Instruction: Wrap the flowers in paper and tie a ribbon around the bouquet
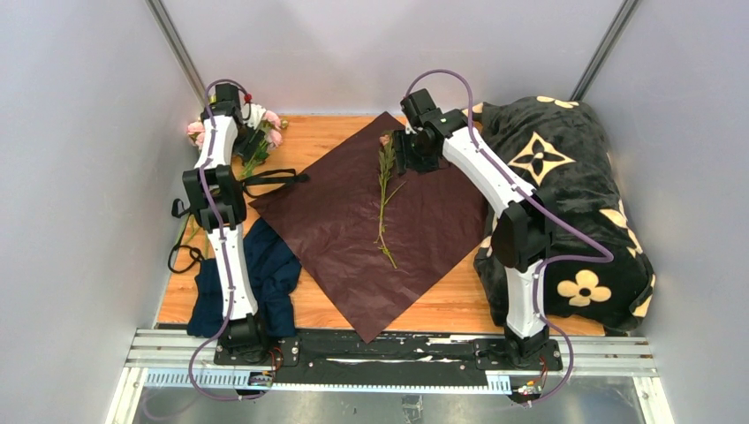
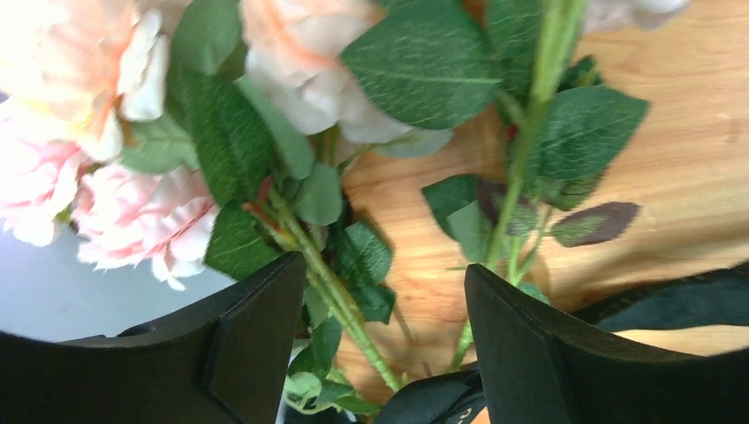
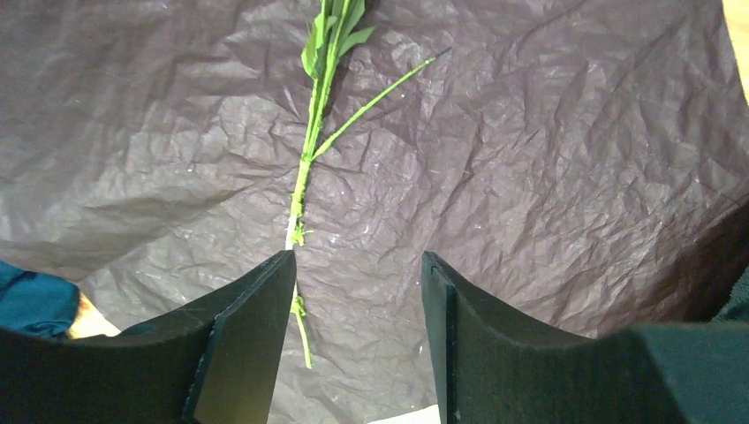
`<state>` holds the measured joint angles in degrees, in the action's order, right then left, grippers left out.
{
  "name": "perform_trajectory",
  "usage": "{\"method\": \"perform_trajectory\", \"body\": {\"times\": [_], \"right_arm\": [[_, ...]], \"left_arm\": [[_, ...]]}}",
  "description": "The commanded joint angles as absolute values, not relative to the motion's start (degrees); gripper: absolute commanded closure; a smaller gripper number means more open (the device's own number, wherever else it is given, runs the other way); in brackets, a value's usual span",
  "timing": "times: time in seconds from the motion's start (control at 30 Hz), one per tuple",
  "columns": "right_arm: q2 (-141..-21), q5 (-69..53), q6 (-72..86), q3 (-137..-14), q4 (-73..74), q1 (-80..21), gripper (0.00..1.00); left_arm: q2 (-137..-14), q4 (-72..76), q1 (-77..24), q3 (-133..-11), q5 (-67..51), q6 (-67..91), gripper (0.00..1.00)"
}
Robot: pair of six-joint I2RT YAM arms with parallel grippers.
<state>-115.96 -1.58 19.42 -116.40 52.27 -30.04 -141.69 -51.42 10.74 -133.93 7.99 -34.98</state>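
Bench [image 1: 459, 305] carrying the burgundy paper [image 1: 353, 238], spread flat as a diamond at centre, with one stem [image 1: 383, 208] laid along its middle. The flowers [image 2: 132, 216] are heaped at the far-left corner, off the sheet. Left tool [image 2: 384, 269], jaws apart astride their stems: best closed low on one bare stem, clear of leaves. Right tool [image 3: 358, 261], parted and empty above the paper.

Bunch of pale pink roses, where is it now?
Top view: the bunch of pale pink roses lies far left on the wooden table, beneath the left gripper, just beyond the thin black ribbon.
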Motion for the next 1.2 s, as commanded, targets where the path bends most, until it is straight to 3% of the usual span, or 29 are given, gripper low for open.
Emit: {"method": "perform_trajectory", "body": {"times": [0.0, 0.23, 0.4, 0.9, 1.03, 1.07, 1.13, 1.17], "right_arm": [[-116.30, -0.03, 17.30, -114.51, 55.03, -29.96, 0.41], [-117.58, -0.01, 16.36, -115.95, 57.05, -29.95, 0.43], [-118.46, -0.48, 15.83, -117.74, 57.81, -29.88, 0.43], [-119.31, -0.07, 14.45, -119.18, 59.08, -29.88, 0.43], [-118.71, 1.79, 14.28, -119.25, 59.16, -29.88, 0.43], [-118.64, 1.84, 14.24, -119.33, 59.22, -29.86, 0.43], [-118.54, 1.78, 14.14, -119.63, 59.20, -29.88, 0.43], [-118.44, 1.76, 14.15, -119.82, 59.32, -29.88, 0.43]], "left_arm": [[-141.32, -53.62, 9.58, -135.36, 0.67, -38.47, 0.26], [-139.48, -53.17, 9.61, -134.92, -10.57, -33.96, 0.32], [-144.78, -52.82, 8.57, -139.75, -0.49, -33.27, 0.54], [-148.45, -52.47, 8.36, -138.90, 4.02, -34.60, 0.54], [-149.87, -52.48, 8.34, -139.09, 6.46, -34.32, 0.69], [-149.99, -52.43, 8.43, -139.13, 6.98, -34.28, 0.76], [-149.42, -51.80, 8.44, -139.87, 8.35, -33.02, 0.99], [-148.05, -51.28, 8.50, -140.75, 8.76, -31.71, 1.00]]}}
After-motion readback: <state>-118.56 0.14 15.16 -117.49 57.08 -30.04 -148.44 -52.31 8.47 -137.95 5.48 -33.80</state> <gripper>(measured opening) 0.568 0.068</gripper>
